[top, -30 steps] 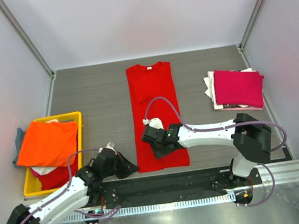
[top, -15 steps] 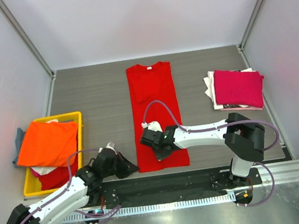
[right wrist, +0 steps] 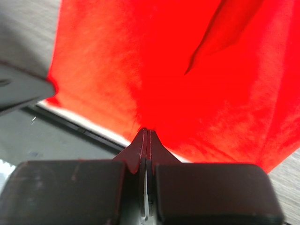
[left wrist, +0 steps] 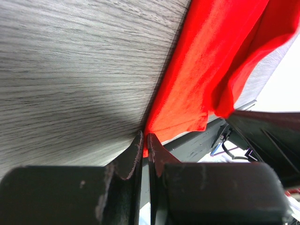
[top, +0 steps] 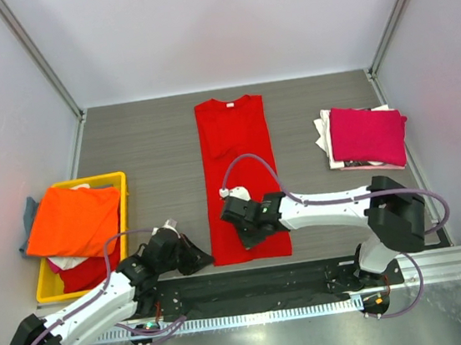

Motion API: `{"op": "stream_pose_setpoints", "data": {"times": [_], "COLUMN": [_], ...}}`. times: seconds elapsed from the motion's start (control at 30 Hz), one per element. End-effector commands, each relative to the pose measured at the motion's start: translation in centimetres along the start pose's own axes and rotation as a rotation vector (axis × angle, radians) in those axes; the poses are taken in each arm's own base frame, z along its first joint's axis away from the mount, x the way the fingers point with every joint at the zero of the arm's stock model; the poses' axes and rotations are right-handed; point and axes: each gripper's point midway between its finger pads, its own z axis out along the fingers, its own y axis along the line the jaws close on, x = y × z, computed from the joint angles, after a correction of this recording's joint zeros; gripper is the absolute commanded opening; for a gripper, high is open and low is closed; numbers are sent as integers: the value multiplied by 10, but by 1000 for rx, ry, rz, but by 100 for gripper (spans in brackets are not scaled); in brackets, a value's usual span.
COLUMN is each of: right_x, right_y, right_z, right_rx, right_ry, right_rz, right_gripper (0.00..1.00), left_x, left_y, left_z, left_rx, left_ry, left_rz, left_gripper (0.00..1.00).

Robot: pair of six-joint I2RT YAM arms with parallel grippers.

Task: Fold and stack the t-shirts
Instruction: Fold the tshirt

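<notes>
A bright red t-shirt (top: 238, 167), folded into a long strip, lies flat on the middle of the table with its neck at the far end. My left gripper (top: 205, 260) sits at its near left corner. The left wrist view shows this gripper (left wrist: 145, 139) shut on that corner of the red t-shirt (left wrist: 206, 70). My right gripper (top: 252, 235) rests on the shirt just inside the near hem. In the right wrist view this gripper (right wrist: 146, 132) is shut, its tips pinching the red t-shirt (right wrist: 187, 61).
A folded magenta t-shirt (top: 366, 135) tops a small stack, with a white one (top: 324, 133) below, at the right. A yellow crate (top: 45, 289) at the left holds an orange t-shirt (top: 75, 218) and a red one (top: 83, 275). The black base rail (top: 311, 276) runs along the near edge.
My right gripper has closed from partly open to shut on the shirt's near end, shifting slightly. The left gripper has stayed shut on the corner.
</notes>
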Motion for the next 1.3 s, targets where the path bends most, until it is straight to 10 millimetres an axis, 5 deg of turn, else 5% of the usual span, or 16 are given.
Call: {"op": "stream_pose_setpoints", "data": {"times": [0.0,0.3,0.33,0.43,0.53,0.67,0.8,1.0,1.27], "right_x": [0,23,24,26,19,11,28,54,63], "right_y": [9,12,12,19,18,-9,-57,-104,-111], "right_z": [-18,-12,-12,-15,-29,-37,-34,-38,-28], "right_rx": [-75,-115,-113,-151,-176,-115,5,29,20], "right_ry": [-24,74,77,84,32,-38,-39,-61,-51], "right_rz": [-13,-51,-52,-39,-7,88,229,384,418], "right_gripper": [1,4,22,52,53,48,44,47,47], "left_x": [-3,-3,-4,-4,-3,-4,-4,-4,-4], "left_y": [-15,-15,-15,-16,-17,-18,-19,-20,-23], "left_z": [-4,-4,-4,-4,-5,-6,-8,-9,-10], "left_rx": [33,27,25,27,30,35,36,35,38], "left_ry": [-13,-13,-14,-16,-12,-15,-19,-18,-17], "left_rz": [13,12,12,14,14,12,11,15,17], "left_gripper": [7,7,7,7,7,7,7,7,7]}}
